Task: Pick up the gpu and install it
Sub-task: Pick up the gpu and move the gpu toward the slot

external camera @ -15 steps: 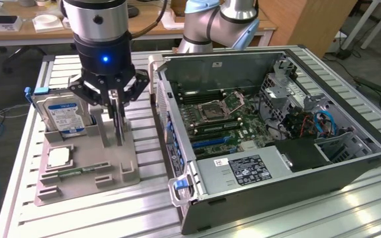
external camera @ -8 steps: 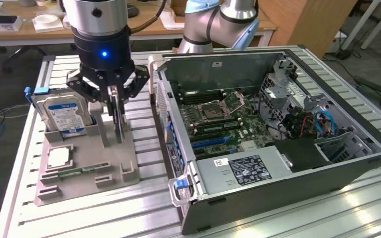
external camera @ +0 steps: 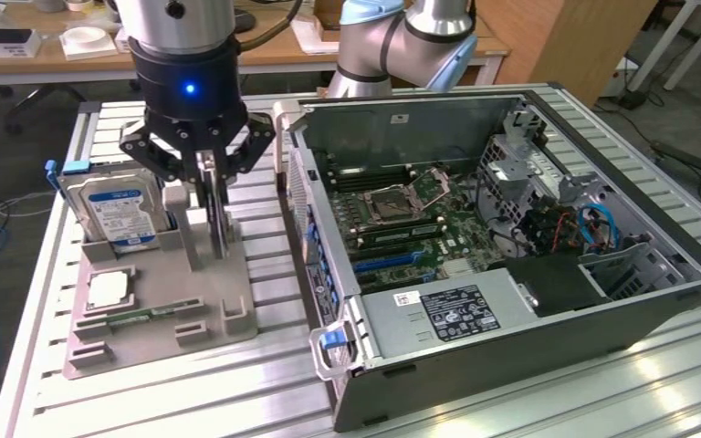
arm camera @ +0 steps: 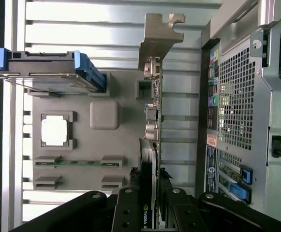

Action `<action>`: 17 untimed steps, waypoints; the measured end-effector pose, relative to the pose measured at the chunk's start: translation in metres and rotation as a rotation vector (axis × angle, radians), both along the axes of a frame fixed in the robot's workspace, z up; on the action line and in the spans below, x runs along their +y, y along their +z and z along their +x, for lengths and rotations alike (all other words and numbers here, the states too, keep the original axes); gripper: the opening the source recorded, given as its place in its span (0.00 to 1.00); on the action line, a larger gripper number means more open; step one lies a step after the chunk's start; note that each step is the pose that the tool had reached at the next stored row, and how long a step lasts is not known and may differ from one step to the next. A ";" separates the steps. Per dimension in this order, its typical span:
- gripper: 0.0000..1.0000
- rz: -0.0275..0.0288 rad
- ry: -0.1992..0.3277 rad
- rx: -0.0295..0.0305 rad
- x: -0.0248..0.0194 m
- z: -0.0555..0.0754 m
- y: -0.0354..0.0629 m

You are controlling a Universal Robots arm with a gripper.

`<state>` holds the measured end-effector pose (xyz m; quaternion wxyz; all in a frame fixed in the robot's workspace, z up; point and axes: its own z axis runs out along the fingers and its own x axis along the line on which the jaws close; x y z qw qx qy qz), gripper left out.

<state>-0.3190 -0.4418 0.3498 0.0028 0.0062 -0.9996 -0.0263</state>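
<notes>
The gripper [external camera: 211, 178] hangs over the grey holder [external camera: 162, 351], and its black fingers [arm camera: 127, 212] are clamped on the gpu [external camera: 218, 224], one on each face. The card hangs on edge above the holder. In the wrist view its silver bracket [arm camera: 158, 36] sits at the end away from the fingers. Its lower edge has cleared the slot. By the look of it, the grasp is made and the lift is under way, while the carry to the case and the seating are left to do.

The holder lies on the slatted table [external camera: 204, 401], just beside the open computer case [external camera: 509, 365], on the exterior view's left. It carries three other parts:

- A hard drive [external camera: 109, 212] with a blue and white label stands upright in blue rails next to the card.
- A square processor [external camera: 107, 290] lies flat in its pocket.
- A narrow green memory stick [external camera: 143, 316] lies in a slot towards the holder's near end.

The case lies on its side with the cover off. Inside it:

- A power supply [external camera: 448, 313] with a dark label fills the nearer end.
- The green motherboard [external camera: 405, 214] lies beyond it, with an empty processor socket [external camera: 402, 194].
- Blue expansion slots [external camera: 387, 265] are bare, with no card seated in them.

Farthest back stand a second robot arm [external camera: 393, 41] and a cluttered wooden desk [external camera: 34, 59].
</notes>
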 end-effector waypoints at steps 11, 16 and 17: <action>0.26 0.0000 0.000 0.0001 0.0000 0.000 0.0071; 0.26 0.0001 0.001 0.0000 0.0000 0.000 0.0118; 0.26 0.0000 0.001 0.0000 0.0000 0.000 0.0129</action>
